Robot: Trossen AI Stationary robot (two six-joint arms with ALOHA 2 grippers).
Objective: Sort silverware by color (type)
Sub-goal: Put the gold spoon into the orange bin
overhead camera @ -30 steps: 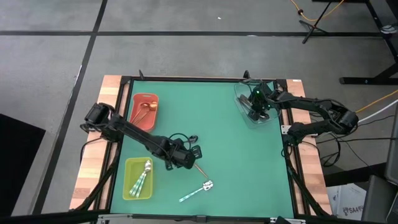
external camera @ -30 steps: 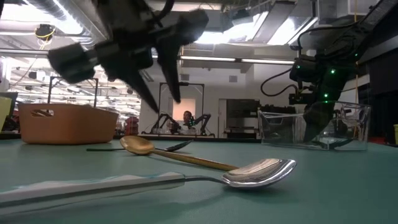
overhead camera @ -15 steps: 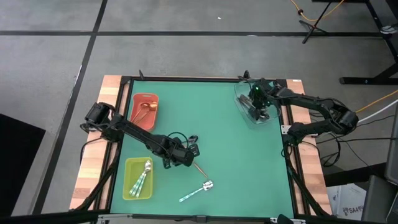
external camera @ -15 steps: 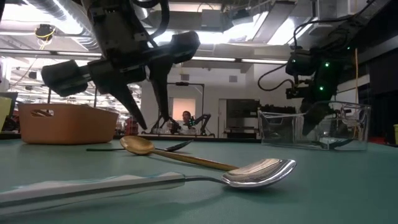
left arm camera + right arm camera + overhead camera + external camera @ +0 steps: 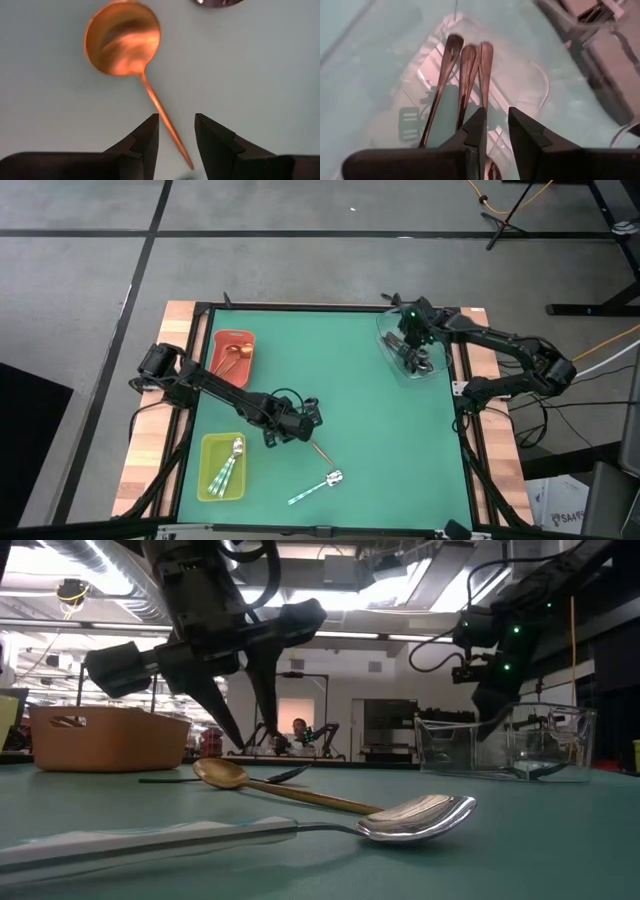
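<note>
We took the green mat point(image 5: 340, 380) as our landmark. From above, the left arm covered most of the copper spoon point(image 5: 125, 45) near the mat's middle, so only a short piece of its handle showed there; the left wrist view gave its round bowl and thin handle lying flat. The left gripper point(image 5: 175, 135) hung just over that handle, its fingers point(image 5: 147, 137) apart with the handle running between them, and we could not tell whether they touched it. At the mat's far right corner stood the clear tray point(image 5: 392, 340); its walls blurred what lay inside, yet the right wrist view showed three dark spoons point(image 5: 465, 75) side by side in it. The right gripper point(image 5: 495, 130) hovered above them, fingers a narrow gap apart and holding nothing. At the mat's far left, the red tray point(image 5: 231, 360) held copper spoons, their number unclear. The yellow-green tray point(image 5: 221, 468) at the near left held mint-handled spoons. One more mint-handled spoon point(image 5: 318, 487) lay loose near the mat's front edge.
</note>
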